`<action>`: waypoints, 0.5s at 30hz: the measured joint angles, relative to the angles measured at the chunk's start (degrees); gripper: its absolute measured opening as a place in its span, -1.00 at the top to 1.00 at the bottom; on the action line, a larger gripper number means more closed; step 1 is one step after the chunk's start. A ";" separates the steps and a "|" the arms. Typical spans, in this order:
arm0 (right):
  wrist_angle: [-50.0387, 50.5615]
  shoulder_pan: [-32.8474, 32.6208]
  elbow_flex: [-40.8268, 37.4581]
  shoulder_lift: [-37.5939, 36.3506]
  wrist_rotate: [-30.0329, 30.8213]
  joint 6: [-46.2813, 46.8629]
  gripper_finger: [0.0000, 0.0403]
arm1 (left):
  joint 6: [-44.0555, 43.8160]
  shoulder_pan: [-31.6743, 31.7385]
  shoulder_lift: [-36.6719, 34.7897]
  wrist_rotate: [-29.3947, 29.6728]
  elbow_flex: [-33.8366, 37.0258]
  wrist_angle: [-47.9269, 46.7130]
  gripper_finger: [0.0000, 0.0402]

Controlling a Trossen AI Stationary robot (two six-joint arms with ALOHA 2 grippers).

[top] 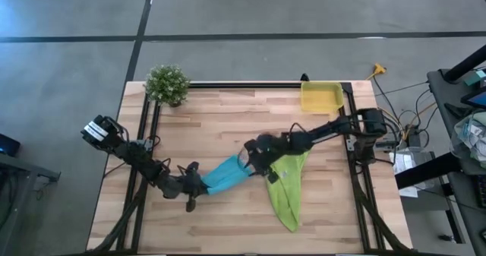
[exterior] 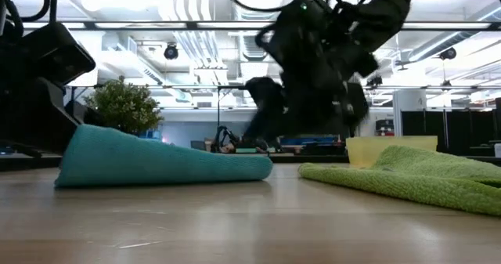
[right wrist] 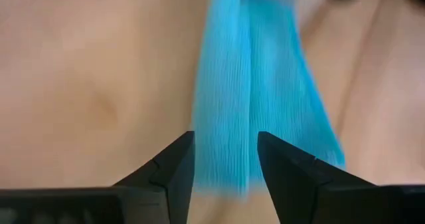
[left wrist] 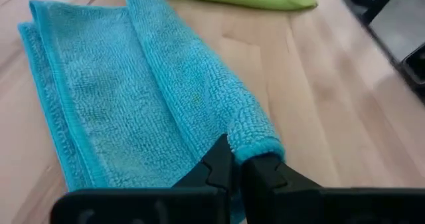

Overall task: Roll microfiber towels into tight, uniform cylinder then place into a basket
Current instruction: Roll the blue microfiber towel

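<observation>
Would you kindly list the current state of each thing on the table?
Turquoise towel: folded, partly rolled, one end pinched.
Green towel: loose, unrolled on the table.
Basket: upright, nothing visible inside.
Left gripper: shut on the turquoise towel.
Right gripper: open, over the turquoise towel.

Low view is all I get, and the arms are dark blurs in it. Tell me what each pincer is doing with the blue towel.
Observer: The left pincer is shut on the folded end of the turquoise towel, pinching its edge.
Operator: Now the right one.
Observer: The right pincer is open above the towel's other end, one finger at the cloth's edge and the other over the cloth, gripping nothing.
Operator: Report the basket.
Observer: The basket sits at the table's far right corner with no towel in it. The green towel lies loose under the right arm.
</observation>
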State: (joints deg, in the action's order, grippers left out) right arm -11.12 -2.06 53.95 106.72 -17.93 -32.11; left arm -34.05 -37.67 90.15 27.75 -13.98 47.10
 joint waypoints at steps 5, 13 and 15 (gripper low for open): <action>3.74 -6.76 -0.46 0.28 25.23 -10.80 0.28 | -3.08 0.00 -0.04 0.00 1.49 1.61 1.00; 2.77 -13.22 -0.93 0.28 31.85 -20.84 0.41 | -4.61 -0.41 -0.04 -0.02 1.87 1.74 1.00; 3.57 -13.75 -1.24 0.30 33.47 -21.53 0.41 | -4.61 -0.62 -0.04 0.00 1.97 1.72 1.00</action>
State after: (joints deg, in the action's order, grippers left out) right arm -7.55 -15.80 52.71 107.02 15.54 -53.63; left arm -38.65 -38.29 90.11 27.75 -12.01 48.82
